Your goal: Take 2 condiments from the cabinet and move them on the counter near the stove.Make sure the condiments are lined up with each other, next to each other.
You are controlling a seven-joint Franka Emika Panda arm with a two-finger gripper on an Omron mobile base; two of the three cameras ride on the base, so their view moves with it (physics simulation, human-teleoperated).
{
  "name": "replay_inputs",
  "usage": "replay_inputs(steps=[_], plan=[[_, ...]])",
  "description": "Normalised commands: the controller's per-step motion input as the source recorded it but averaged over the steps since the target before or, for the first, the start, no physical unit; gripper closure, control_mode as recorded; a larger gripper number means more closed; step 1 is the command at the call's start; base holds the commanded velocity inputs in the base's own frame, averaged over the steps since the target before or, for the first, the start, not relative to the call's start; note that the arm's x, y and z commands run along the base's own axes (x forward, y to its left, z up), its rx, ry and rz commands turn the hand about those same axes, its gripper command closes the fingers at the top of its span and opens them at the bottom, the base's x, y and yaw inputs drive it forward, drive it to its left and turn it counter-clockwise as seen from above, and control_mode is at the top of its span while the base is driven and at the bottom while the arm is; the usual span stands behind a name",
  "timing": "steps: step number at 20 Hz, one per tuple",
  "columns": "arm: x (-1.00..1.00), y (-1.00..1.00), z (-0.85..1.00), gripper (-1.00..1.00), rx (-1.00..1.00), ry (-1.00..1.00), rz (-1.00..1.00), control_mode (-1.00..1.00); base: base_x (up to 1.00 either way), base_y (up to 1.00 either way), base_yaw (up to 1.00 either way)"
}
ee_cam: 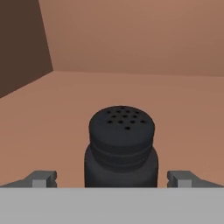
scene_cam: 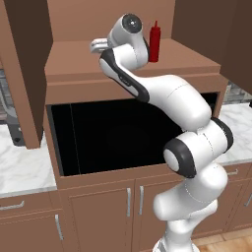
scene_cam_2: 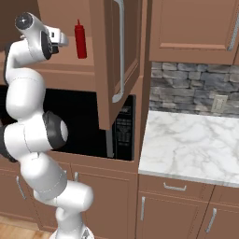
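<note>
nothing moved yet: shaker [ee_cam: 121, 146] framed btwn open fingers [ee_cam: 43, 178], ungripped; red bottle [scene_cam: 154, 42] left on cabinet shelf [scene_cam: 74, 56].

Camera layout: two base views, one hand view.
Both base views look forward from behind, left and right, sharing the open cabinet [scene_cam: 123, 64]; the hand view sits close inside, facing its back wall.

A black microwave [scene_cam_2: 122, 130] sits in a brown alcove at the centre of the right base view. At three o'clock a grey stone backsplash [scene_cam_2: 186, 88] carries a pale wall outlet [scene_cam_2: 217, 103]. Brown lower cupboards [scene_cam_2: 175, 207] with silver handles run along six o'clock, above a strip of wooden floor [scene_cam: 227, 243].
</note>
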Motion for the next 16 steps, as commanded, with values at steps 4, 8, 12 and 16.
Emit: replay_inputs(steps=[4, 8, 12, 16], plan=[[0.03, 0.00, -0.01, -1.00, 0.00, 0.00, 0.00, -1.00, 0.00, 0.00, 0.00], [0.00, 0.00, 0.00, 1.00, 0.00, 0.00, 0.00, -1.00, 0.00, 0.00, 0.00], [0.00, 0.00, 0.00, 1.00, 0.00, 0.00, 0.00, -1.00, 0.00, 0.00, 0.00], [0.00, -0.04, -0.04, 1.00, 0.00, 0.00, 0.00, -1.00, 0.00, 0.00, 0.00]])
